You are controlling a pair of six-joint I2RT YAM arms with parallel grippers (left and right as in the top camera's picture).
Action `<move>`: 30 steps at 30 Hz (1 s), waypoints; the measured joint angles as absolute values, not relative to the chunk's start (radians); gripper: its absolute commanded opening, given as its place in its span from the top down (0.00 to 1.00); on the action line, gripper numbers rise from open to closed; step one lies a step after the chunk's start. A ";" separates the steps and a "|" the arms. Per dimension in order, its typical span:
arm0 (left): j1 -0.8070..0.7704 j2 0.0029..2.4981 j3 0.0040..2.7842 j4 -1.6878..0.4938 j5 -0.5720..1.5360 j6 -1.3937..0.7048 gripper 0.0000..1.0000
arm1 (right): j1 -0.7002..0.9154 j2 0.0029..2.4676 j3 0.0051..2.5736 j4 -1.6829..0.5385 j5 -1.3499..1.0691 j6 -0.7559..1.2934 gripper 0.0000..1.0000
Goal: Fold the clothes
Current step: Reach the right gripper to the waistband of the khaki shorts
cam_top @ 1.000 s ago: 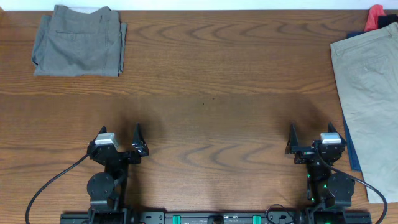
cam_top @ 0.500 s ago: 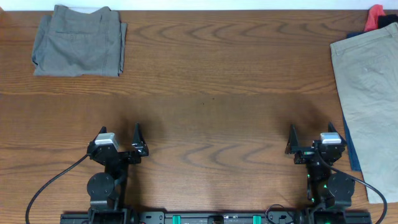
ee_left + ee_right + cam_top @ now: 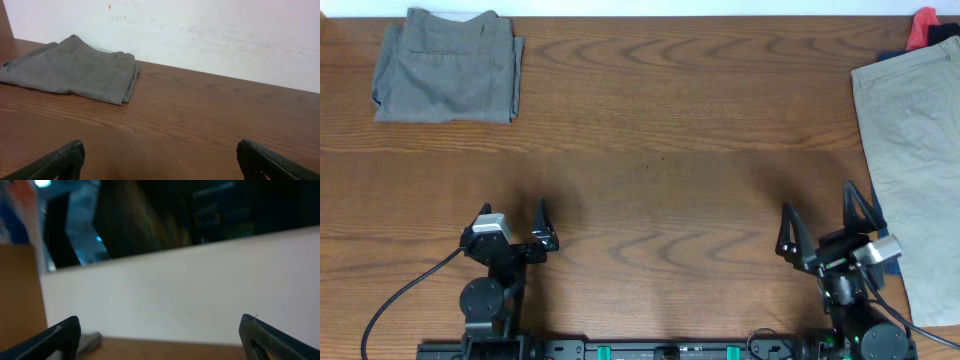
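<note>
Folded darker grey shorts [image 3: 447, 65] lie at the table's far left corner; they also show in the left wrist view [image 3: 75, 72]. Pale khaki-green shorts [image 3: 912, 150] lie spread along the right edge, over a navy blue garment [image 3: 886, 235]. My left gripper [image 3: 512, 222] is open and empty near the front edge; its fingertips [image 3: 160, 157] show wide apart. My right gripper [image 3: 820, 222] is open and empty, raised and tilted up, just left of the khaki shorts. Its view [image 3: 160, 335] shows the wall and a sliver of the grey shorts [image 3: 89, 341].
A red item [image 3: 923, 26] lies at the far right corner beside the khaki shorts. A white wall [image 3: 200, 35] runs behind the wooden table [image 3: 660, 150]. Cables trail from both grippers toward the front edge.
My right gripper has lifted and tilted upward, its fingers now spread wider in the overhead view. The left arm and the clothes have not moved.
</note>
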State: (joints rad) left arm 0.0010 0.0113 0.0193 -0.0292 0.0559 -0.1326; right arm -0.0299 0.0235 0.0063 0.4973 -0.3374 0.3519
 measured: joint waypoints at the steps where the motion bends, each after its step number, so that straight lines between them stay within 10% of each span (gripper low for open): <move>1: 0.001 0.011 0.019 -0.029 0.056 -0.133 0.02 | -0.030 0.023 0.006 0.514 -0.340 0.361 0.01; 17: 0.001 0.012 0.020 -0.029 0.056 -0.131 0.02 | -0.030 0.460 0.424 0.438 -0.125 0.152 0.01; 30: 0.001 0.012 0.020 -0.030 0.056 -0.130 0.02 | -0.057 1.426 1.403 -0.374 0.181 -0.140 0.01</move>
